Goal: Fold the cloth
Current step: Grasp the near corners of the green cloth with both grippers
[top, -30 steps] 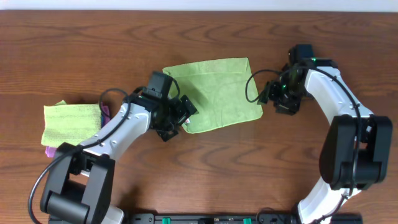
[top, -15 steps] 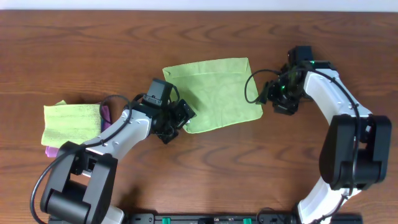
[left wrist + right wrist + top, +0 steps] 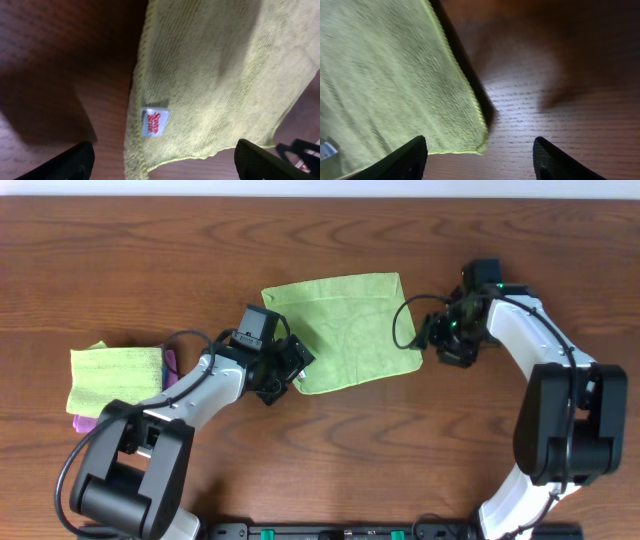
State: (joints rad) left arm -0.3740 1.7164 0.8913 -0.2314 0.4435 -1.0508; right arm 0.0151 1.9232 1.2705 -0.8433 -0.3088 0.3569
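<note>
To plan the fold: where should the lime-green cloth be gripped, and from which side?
Probably the cloth at its two near corners: it lies flat, so only the hemmed edge offers purchase. The left gripper takes the corner by the white label from its left, the right gripper the other from its right, jaws low.

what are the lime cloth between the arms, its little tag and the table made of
The cloth looks like soft matte microfibre: fine ribbed pile, stitched edge. Its tag seems white printed fabric sewn at the hem. The table looks like dark wood or wood-look laminate: visible grain, slight sheen.
</note>
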